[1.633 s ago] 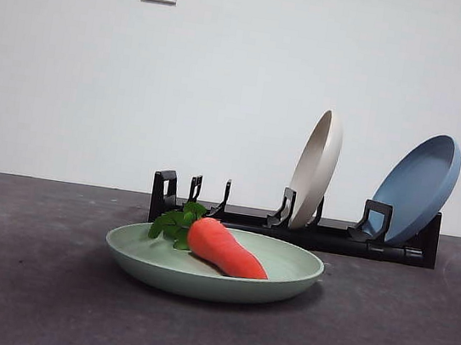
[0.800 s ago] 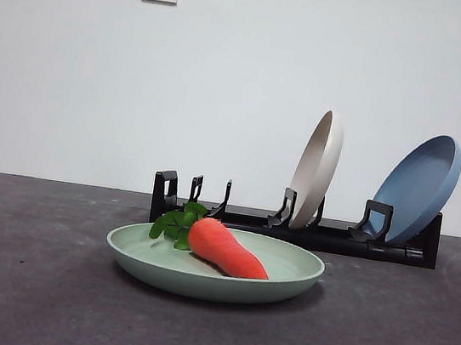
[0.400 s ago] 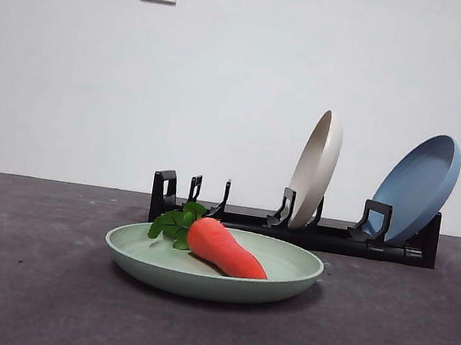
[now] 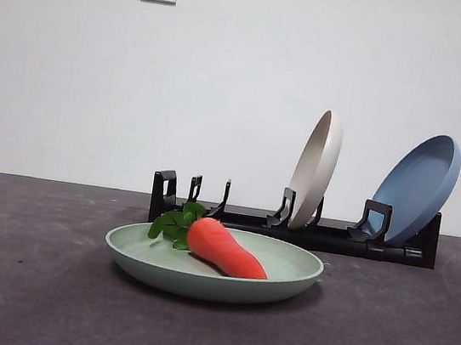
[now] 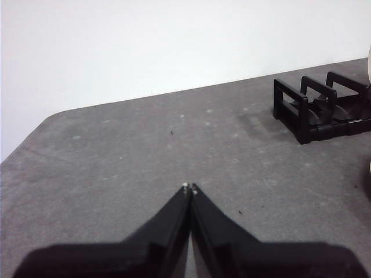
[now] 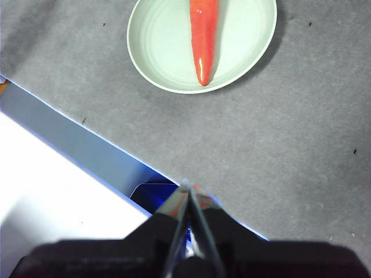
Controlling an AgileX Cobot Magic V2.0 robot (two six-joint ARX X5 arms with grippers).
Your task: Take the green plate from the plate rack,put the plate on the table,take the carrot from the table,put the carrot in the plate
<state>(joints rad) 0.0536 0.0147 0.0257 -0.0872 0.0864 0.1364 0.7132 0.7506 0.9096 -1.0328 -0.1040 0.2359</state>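
Front view: you see the green plate lying flat on the desk, with the carrot resting in it, leaves toward the rack. The rack stands just behind the plate and holds a cream plate and a blue plate, each leaning in its own slot. No arm shows here.

Left wrist view: your left fingers are pressed together, tips touching, holding nothing, above bare desk. The empty end of the rack sits well beyond the fingertips, off to one side.

Right wrist view: your right fingers are likewise closed to a narrow point and empty. The green plate lies well ahead of the fingertips, the carrot in it, its tip pointing back toward the fingers.
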